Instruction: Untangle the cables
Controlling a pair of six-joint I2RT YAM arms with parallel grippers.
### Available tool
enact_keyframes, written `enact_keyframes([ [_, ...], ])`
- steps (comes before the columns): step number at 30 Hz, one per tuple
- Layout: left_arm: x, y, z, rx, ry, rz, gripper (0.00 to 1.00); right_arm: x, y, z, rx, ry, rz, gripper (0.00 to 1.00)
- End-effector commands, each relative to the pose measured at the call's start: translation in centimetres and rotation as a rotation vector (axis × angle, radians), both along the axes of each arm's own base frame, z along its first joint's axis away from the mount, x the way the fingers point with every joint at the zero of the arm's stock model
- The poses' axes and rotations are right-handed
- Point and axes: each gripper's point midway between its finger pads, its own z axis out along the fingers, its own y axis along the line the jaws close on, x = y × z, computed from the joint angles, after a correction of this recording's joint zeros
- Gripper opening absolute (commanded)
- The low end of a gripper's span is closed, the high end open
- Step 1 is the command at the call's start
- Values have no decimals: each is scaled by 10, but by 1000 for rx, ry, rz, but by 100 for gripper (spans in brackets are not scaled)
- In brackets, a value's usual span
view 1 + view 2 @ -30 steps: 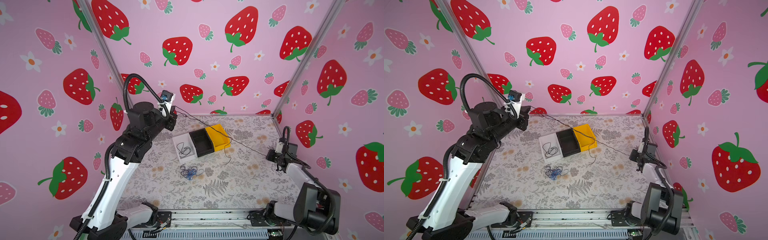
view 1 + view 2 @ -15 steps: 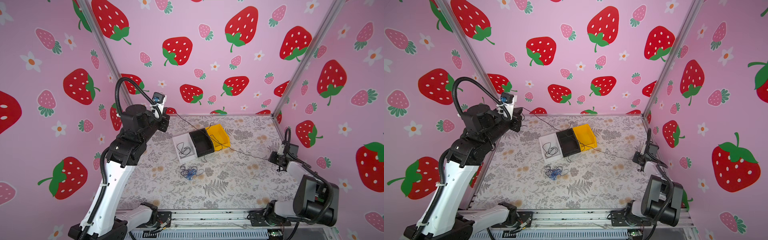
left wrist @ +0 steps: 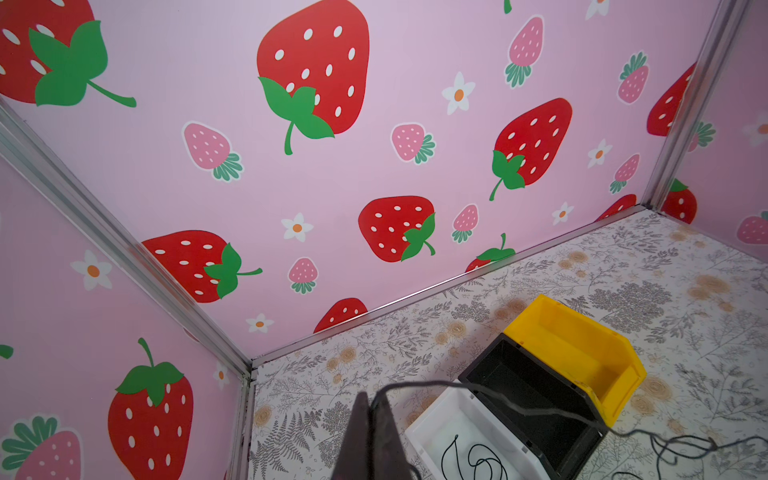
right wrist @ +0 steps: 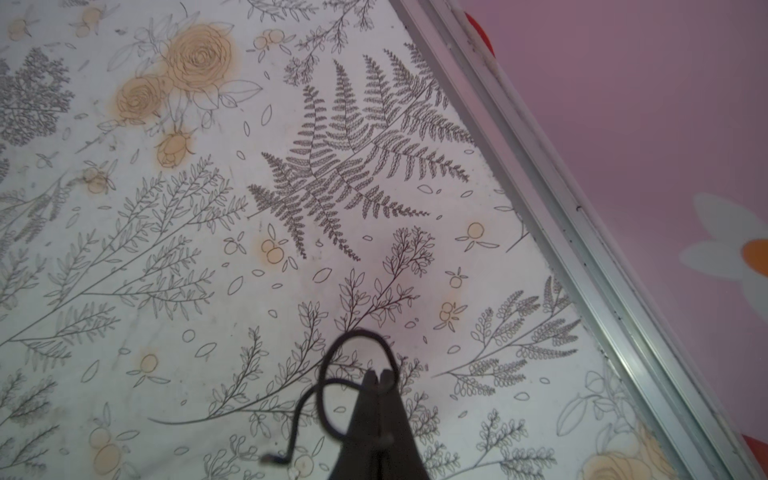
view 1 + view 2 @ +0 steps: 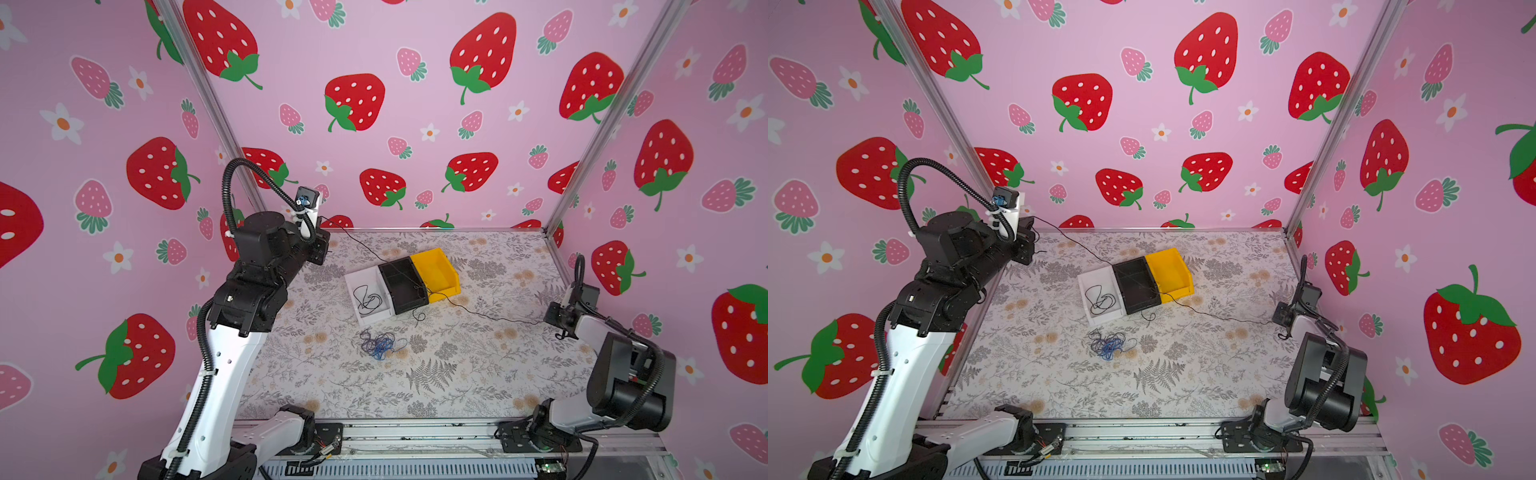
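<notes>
Between left gripper and right gripper, both pinching thin black cable: it crosses black plastic bin, pulling could drag bin.

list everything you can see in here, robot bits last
table: 1, white with grey and tan floral print, fills the floor of the cell
walls: 3, pink with strawberries, behind and on both sides
white bin: 1, white, mid table, left end of the bin row
black bin: 1, black, middle of the row
yellow bin: 1, yellow, right end of the row
coiled cable: 1, black, inside the white bin
cable tangle: 1 pile, blue, purple and dark strands, on the table in front of the bins
stretched cable: 1, black, strung across over the black bin
left claw: 1, black, back left, shut on the stretched cable
right claw: 1, black, right edge, shut on the stretched cable
</notes>
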Motion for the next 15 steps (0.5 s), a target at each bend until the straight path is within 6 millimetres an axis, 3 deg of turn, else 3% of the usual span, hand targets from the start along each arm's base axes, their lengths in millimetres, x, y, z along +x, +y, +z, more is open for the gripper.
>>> enact_keyframes([
  [1, 1, 1, 5, 22, -15, -5, 0, 10, -20, 16, -83, -34, -34, 0],
  [4, -1, 12, 14, 51, -45, 51, 0, 13, -29, 9, -70, 10, -65, 0],
  [8, 0, 8, 8, 42, -25, 29, 0, 15, -32, 6, -72, -4, -84, 0],
  [12, 1, 16, 9, 83, -38, 69, 0, 10, -53, 5, -109, 18, -142, 0],
  [15, 1, 20, 12, 93, -46, 85, 0, 10, -59, -6, -75, 27, -158, 0],
])
